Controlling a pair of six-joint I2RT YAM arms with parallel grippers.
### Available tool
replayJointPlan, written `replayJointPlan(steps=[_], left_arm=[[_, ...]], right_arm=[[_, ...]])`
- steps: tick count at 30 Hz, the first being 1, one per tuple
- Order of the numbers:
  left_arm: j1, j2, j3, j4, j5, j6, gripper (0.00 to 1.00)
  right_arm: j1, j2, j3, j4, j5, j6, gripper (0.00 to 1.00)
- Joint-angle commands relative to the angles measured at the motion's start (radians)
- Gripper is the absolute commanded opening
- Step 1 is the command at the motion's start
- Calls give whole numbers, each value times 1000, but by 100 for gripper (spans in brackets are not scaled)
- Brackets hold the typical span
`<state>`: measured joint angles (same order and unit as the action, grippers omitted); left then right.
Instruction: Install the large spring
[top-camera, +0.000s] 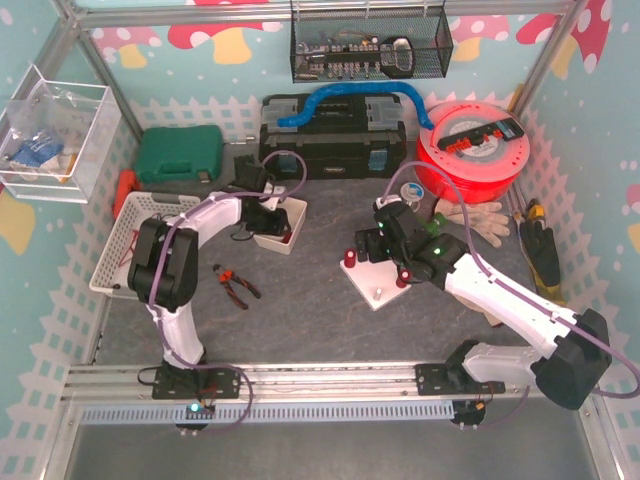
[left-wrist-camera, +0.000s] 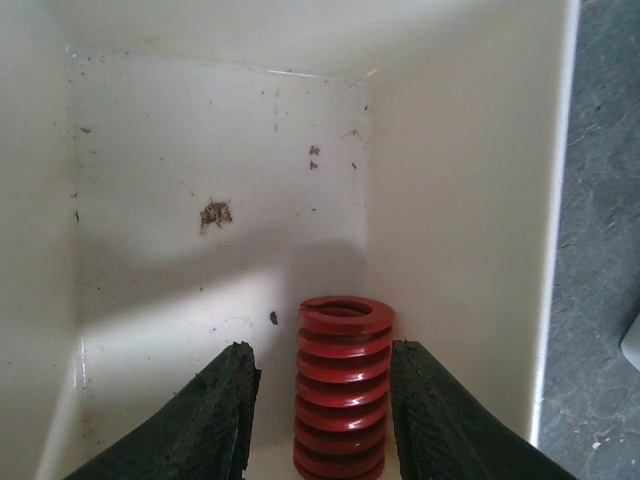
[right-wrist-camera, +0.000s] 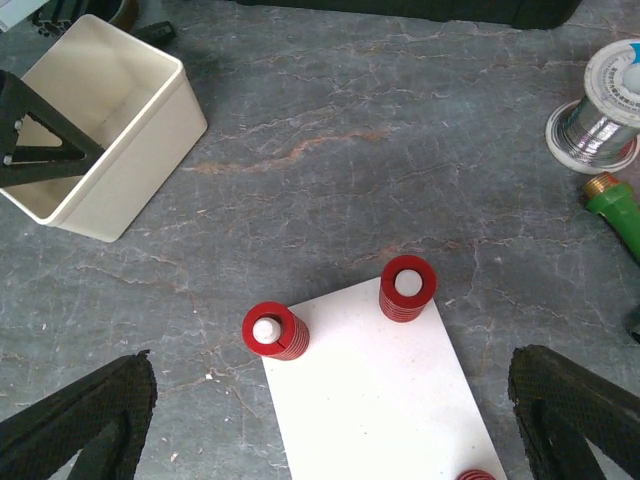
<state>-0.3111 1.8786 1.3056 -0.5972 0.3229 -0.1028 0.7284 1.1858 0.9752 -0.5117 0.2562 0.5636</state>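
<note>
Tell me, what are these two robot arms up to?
The left arm's tool is inside a white bin, its fingers open on either side of a red spring lying on its side, not yet gripped. The right arm's tool hangs open above a white plate where three pegs already carry red springs.
</note>
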Motion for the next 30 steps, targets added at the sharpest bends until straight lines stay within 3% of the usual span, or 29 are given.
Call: replayJointPlan(steps=[1,10,23,30], left_arm=[[-10,19,36,-43,-23,35,42],[-14,79,67,-69,-42,41,41],[-14,97,128,-77,-199,64,38],[-14,51,167,-78,-163,30,39]], right_arm=[[5,-27,-8,-27,31,36,95],[3,-28,-20,-27,56,47,96],[3,-22,-17,-27,64,57,95],[3,-21,-17,-26,62,63,95]])
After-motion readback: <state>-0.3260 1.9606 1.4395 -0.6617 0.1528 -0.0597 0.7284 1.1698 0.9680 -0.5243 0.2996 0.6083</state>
